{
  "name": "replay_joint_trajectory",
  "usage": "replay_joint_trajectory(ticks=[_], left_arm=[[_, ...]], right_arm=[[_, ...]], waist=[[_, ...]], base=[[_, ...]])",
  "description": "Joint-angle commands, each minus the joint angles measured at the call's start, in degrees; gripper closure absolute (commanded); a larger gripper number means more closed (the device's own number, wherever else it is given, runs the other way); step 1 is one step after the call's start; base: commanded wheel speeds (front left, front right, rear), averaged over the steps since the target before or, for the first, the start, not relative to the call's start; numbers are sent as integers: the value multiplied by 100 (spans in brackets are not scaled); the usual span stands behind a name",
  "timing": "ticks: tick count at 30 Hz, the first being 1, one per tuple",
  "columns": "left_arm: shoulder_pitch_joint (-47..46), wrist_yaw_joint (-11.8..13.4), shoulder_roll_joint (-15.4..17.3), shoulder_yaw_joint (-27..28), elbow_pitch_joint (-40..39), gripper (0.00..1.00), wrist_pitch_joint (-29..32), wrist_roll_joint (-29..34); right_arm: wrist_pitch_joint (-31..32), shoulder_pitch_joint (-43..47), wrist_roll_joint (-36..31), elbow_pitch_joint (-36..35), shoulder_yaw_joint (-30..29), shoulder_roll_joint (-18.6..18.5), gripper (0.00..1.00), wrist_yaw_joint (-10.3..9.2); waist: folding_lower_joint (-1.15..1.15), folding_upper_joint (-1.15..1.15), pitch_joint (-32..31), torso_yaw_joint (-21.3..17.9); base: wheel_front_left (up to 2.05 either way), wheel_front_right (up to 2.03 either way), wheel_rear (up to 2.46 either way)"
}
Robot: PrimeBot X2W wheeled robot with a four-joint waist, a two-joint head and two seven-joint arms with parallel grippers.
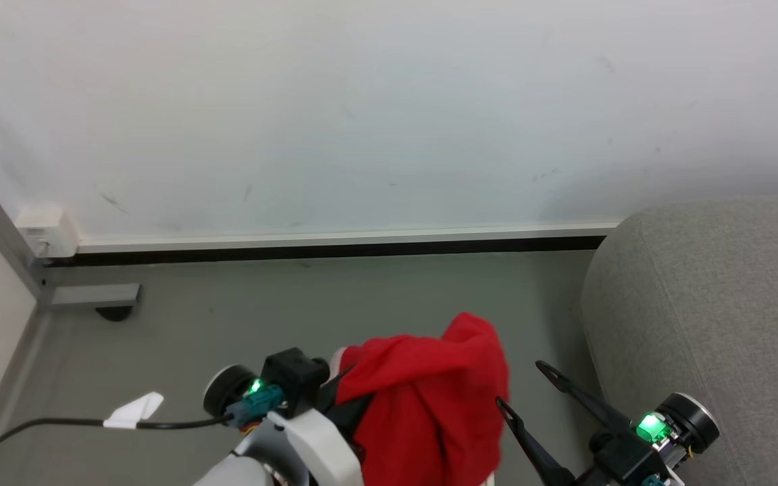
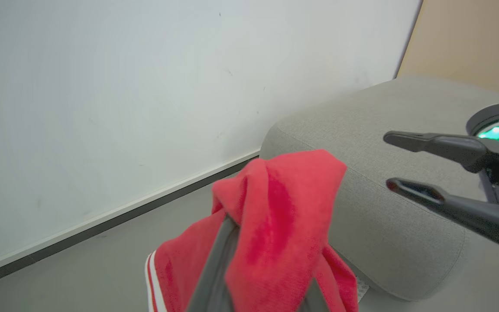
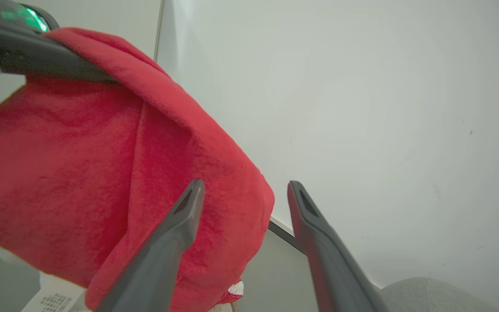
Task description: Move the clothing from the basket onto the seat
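Note:
The clothing (image 1: 429, 405), a bright red garment with white stripes (image 2: 154, 281), hangs bunched over my left gripper (image 1: 389, 385), which is shut on it; the cloth covers the fingertips. Its grey fingers (image 2: 215, 268) rise into the fabric. My right gripper (image 1: 521, 385) stands open and empty just right of the garment, between it and the seat (image 1: 713, 304). In the right wrist view, the clothing (image 3: 80, 173) lies behind my open right gripper (image 3: 246, 186). A white perforated piece (image 3: 52, 299) shows low down; I cannot tell if it is the basket.
A pale wall with a dark baseboard (image 1: 335, 251) runs behind the grey floor. A metal frame leg with a caster (image 1: 95, 297) stands at the left. A black cable with a white tag (image 1: 136, 410) hangs from my left arm.

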Motion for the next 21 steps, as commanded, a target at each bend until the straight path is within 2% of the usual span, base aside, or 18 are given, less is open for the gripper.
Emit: replay_joint_trajectory(ticks=[1, 10, 16, 21], left_arm=[[-124, 9, 9, -7, -132, 100, 34, 88], [-422, 5, 10, -72, -920, 100, 281, 167], [-492, 35, 47, -110, -1207, 100, 426, 185], [-419, -57, 7, -146, -1294, 100, 481, -37]], right_arm=[[5, -139, 96, 131, 104, -82, 0, -13], [5, -377, 608, 633, 429, 155, 0, -13], [5, -501, 698, 710, 469, 218, 0, -13], [5, -596, 712, 661, 457, 205, 0, -13]], waist=[[1, 0, -13, 51], [1, 0, -17, 141], [1, 0, -4, 108], [1, 0, 24, 53]], base=[[0, 0, 0], [0, 0, 0], [0, 0, 0], [0, 0, 0]])
